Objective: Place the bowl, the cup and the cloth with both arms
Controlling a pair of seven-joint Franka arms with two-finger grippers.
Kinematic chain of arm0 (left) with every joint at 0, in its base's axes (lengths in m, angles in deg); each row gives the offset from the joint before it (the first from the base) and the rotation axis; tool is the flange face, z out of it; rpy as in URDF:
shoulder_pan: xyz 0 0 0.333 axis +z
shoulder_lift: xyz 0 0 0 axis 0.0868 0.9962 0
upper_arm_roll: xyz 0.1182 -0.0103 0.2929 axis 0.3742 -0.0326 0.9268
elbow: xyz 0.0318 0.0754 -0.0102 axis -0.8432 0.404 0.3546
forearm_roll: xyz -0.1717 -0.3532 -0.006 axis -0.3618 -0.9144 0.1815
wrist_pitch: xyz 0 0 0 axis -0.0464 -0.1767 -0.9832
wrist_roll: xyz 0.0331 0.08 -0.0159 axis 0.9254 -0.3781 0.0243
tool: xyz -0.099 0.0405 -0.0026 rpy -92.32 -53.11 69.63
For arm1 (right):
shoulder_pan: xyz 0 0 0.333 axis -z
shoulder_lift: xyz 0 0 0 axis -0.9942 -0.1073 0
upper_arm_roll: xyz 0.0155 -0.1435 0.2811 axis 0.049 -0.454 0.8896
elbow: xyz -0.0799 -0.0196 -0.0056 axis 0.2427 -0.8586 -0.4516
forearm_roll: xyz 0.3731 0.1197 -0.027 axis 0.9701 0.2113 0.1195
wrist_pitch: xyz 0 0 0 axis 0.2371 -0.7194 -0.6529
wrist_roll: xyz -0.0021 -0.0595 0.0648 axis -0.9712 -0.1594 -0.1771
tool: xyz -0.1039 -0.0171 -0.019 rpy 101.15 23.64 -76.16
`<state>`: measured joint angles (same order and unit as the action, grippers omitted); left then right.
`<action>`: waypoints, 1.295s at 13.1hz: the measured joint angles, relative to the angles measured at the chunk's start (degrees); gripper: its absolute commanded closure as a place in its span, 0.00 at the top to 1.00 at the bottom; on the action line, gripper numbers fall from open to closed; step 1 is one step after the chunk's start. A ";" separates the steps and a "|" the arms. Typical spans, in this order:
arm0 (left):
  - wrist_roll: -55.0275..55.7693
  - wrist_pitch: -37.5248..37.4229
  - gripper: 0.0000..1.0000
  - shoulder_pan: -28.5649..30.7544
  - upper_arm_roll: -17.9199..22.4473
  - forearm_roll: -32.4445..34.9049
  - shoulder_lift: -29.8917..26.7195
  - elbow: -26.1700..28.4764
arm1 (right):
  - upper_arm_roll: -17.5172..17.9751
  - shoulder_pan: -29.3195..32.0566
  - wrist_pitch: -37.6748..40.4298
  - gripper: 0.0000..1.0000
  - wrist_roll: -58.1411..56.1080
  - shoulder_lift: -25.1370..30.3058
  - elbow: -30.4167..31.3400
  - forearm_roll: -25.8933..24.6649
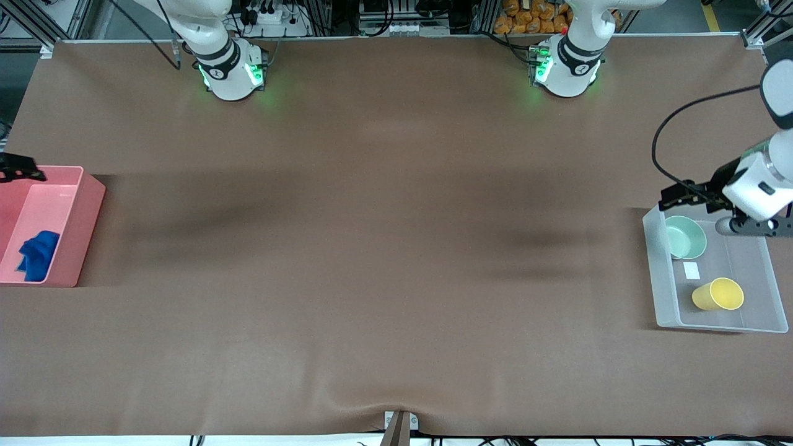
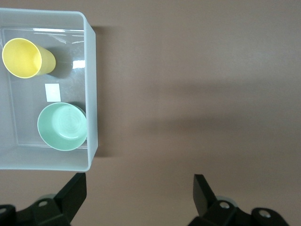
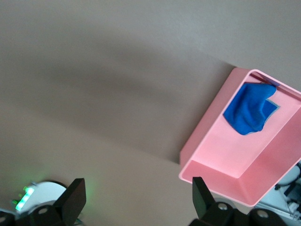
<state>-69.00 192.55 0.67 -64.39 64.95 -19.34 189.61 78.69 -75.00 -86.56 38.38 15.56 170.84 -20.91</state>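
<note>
Brown desk (image 1: 396, 260) bare across its wide middle, apart from soft shadows.

At the left arm's end: a clear plastic bin (image 1: 660, 272) holding the mint-green bowl (image 1: 686, 237) and the yellow cup (image 1: 718, 294). Bowl upright, close against the bin wall, farther from the front camera than the cup. Cup upright, apart from the bowl, with a small white label (image 1: 691, 270) on the bin floor between them.

Left end effector (image 1: 722, 210) hanging over the bin's edge nearest the robot bases, fingers spread wide and holding nothing; in the left wrist view, fingertips (image 2: 75, 190) black and empty, bin (image 2: 91, 94), bowl (image 2: 62, 126) and cup (image 2: 26, 57) all in plain sight.

At the right arm's end: a pink bin (image 1: 87, 217) with the blue cloth (image 1: 37, 255) crumpled in the corner nearest the front camera.

Right end effector (image 1: 18, 168) up over the pink bin's edge toward the robot bases, spread wide, nothing gripped; from the right wrist camera, the pink bin (image 3: 202, 150) and cloth (image 3: 249, 108) clear of the black fingertips (image 3: 75, 193).
</note>
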 measured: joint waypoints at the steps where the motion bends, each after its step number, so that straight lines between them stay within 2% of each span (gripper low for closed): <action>1: 0.00 0.31 1.00 -0.06 -0.40 0.00 -2.10 1.83 | 0.06 -2.91 0.84 1.00 4.83 1.34 0.04 0.00; 4: -0.05 1.16 1.00 0.09 -0.59 0.05 -5.70 3.55 | 0.09 -7.28 1.40 1.00 17.71 4.74 0.14 1.80; 6: -0.17 1.17 1.00 0.40 -0.45 0.08 -6.33 2.47 | -0.25 -7.31 1.64 1.00 23.23 6.84 0.19 5.61; 10: -0.15 -0.39 1.00 0.39 -0.80 0.08 -7.75 1.62 | -0.88 -7.15 2.18 1.00 32.24 9.62 0.34 8.75; 12: -0.16 -0.08 1.00 0.38 -0.84 0.08 -5.96 -1.80 | -1.20 -7.10 2.26 1.00 32.75 10.36 0.37 8.81; 15: -0.16 -0.30 1.00 0.22 -1.05 0.08 -1.05 -10.44 | -1.50 -7.09 2.27 1.00 32.75 10.81 0.39 8.49; 17: -0.16 -1.11 1.00 0.20 -1.06 0.08 -0.07 -12.74 | -1.61 -7.06 2.31 1.00 32.75 10.85 0.40 8.23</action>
<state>-69.17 191.45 0.87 -65.45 65.04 -19.41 176.87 77.08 -82.06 -84.25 71.12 26.41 171.24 -12.68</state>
